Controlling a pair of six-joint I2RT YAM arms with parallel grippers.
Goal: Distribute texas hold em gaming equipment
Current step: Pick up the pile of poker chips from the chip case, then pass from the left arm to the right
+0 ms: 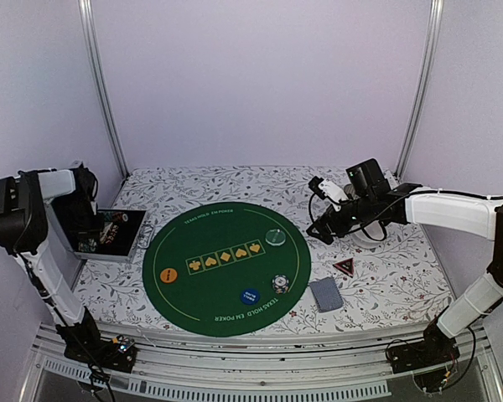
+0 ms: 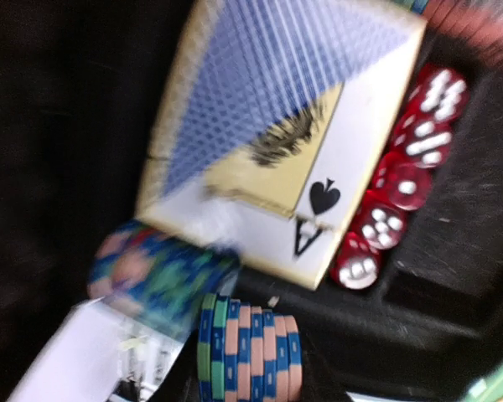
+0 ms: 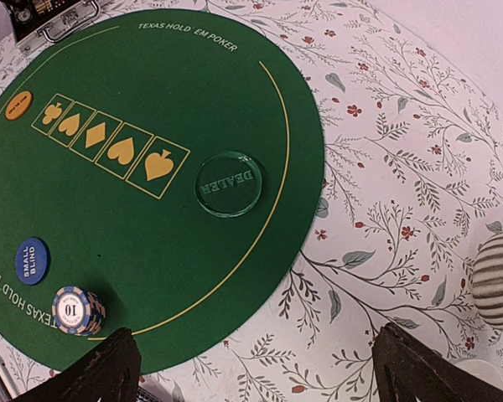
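Chips (image 1: 279, 285) in a stack, an orange button (image 1: 169, 275), a blue button (image 1: 249, 296) and a clear disc (image 1: 274, 237) lie on the round green mat (image 1: 193, 293) in the top view. The triangle marker (image 1: 344, 267) and the deck of cards (image 1: 325, 294) lie off it to the right, on the flowered desk (image 1: 402, 285). Your left arm (image 1: 33, 209) reaches into the open case (image 1: 117, 230) at the desk's left edge and hides its own jaws. Your right arm (image 1: 444, 209) hangs above the desk behind the marker.

The left wrist view, blurred, gives you the inside of the case: an ace-of-spades card box (image 2: 335, 159), red dice (image 2: 402, 184) lined up beside it, and a row of chips (image 2: 251, 352) on edge. You cannot tell there whether the left jaws are apart or together.

The right wrist view reads DEALER on the disc and SMALL BLIND on the blue button, and catches a ribbed cup (image 3: 496, 280) at its right edge. The right jaws stand wide apart, with nothing between the two dark fingers (image 3: 101, 373).
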